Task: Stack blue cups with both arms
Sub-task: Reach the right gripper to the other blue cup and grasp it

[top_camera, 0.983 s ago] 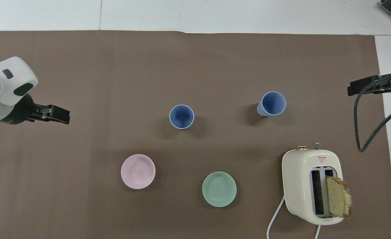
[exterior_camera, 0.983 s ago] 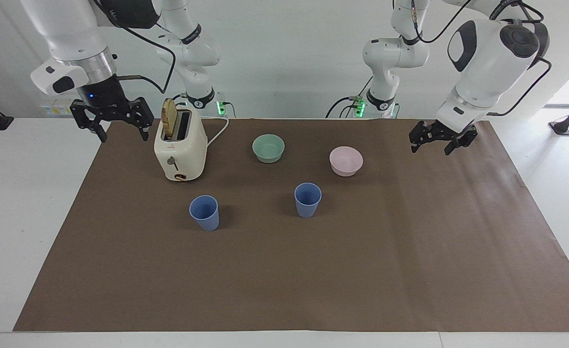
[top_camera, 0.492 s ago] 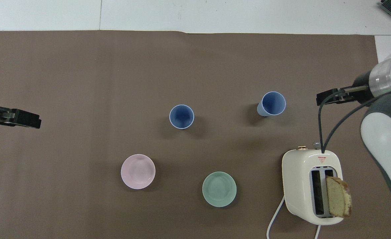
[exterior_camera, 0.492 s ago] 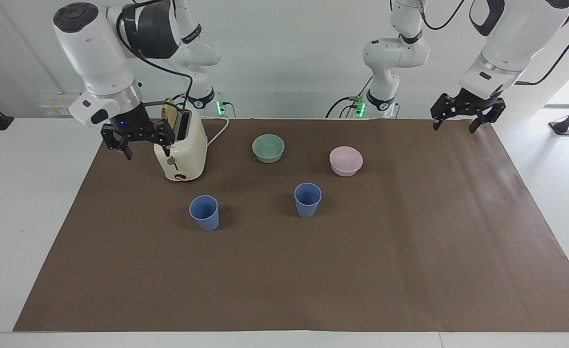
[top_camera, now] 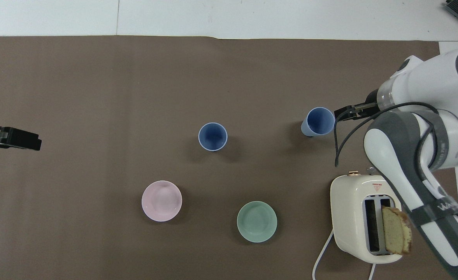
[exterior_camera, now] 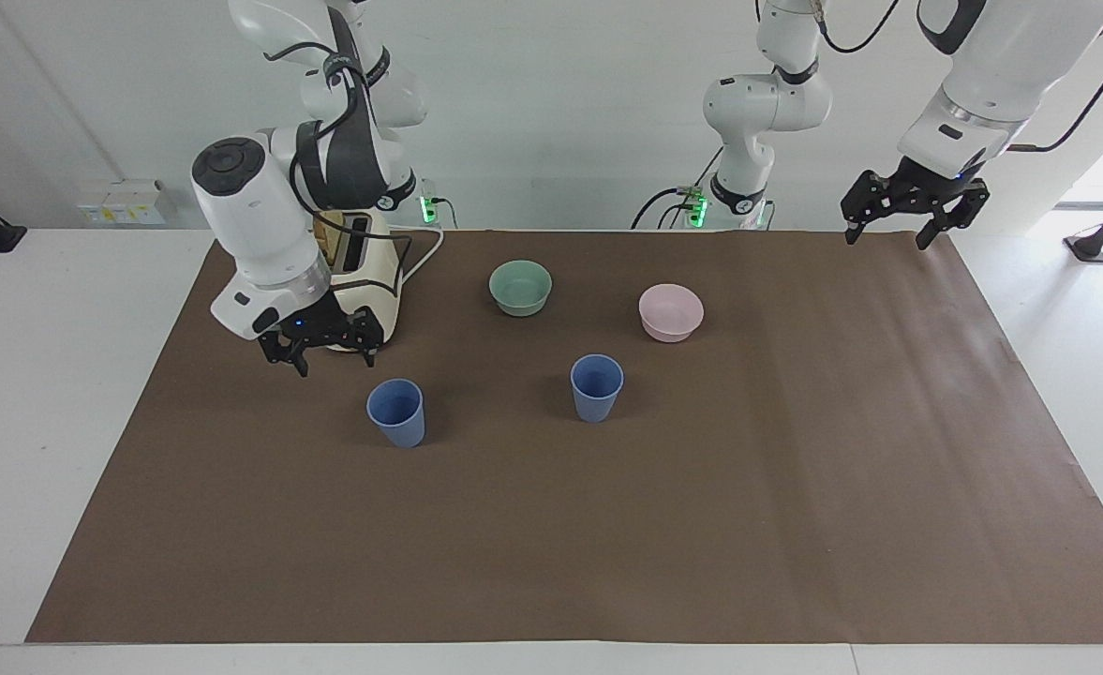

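Facing view: nothing is stacked yet. The two blue cups stand apart on the brown mat, both upright, mouths up, long axes vertical. One blue cup sits toward the right arm's end, farther from the robots than the toaster; the other blue cup is near the mat's middle, farther out than the pink bowl and the green bowl. The right gripper hangs low, in front of the toaster and next to the first cup, claw spread wide and empty — not touching it. The left gripper waits high over the mat's corner at its own end, claw also wide and empty. Both grasps, the lift and the nesting are left to do, by my reading.

Overhead view: the right gripper shows just beside the rim of the outer cup; the middle cup looks straight up. The left gripper sits at the mat's edge — well apart from both.
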You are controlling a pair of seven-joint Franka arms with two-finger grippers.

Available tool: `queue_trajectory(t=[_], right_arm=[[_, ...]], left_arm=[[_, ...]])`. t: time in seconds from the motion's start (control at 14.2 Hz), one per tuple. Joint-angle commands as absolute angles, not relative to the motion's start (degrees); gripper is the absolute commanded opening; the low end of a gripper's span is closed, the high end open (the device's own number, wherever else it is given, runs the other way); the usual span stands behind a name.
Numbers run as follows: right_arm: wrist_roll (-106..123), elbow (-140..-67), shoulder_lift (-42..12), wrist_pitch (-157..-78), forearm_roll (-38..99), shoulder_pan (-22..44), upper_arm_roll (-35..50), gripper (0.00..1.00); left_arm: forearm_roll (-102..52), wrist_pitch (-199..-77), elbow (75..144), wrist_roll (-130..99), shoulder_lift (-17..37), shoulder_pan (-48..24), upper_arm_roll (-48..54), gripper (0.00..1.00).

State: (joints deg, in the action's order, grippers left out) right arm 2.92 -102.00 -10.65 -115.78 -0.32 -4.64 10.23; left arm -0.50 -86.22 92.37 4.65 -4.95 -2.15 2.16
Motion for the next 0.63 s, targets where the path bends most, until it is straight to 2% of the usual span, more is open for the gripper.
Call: queue_trajectory(t=[0.0, 0.28, 0.56], right_arm=[[3.6, -102.9, -11.9, -116.7, 0.7, -4.9, 10.2, 1.00], [3.7, -105.1, -15.1, -123.5, 0.7, -4.9, 10.2, 1.00], [3.6, -105.2, -17.0, -125.0, 0.6, -4.8, 10.2, 1.00]], left_arm=[[0.3, -82.9, 91.1, 4.8, -6.5, -1.7, 2.3, 1.00], [-0.3, -83.2, 91.3, 5.0, -7.1, -1.7, 2.1, 1.00], [-1.8, -83.7, 92.0, 4.7, -7.9, -1.7, 1.9, 1.00]])
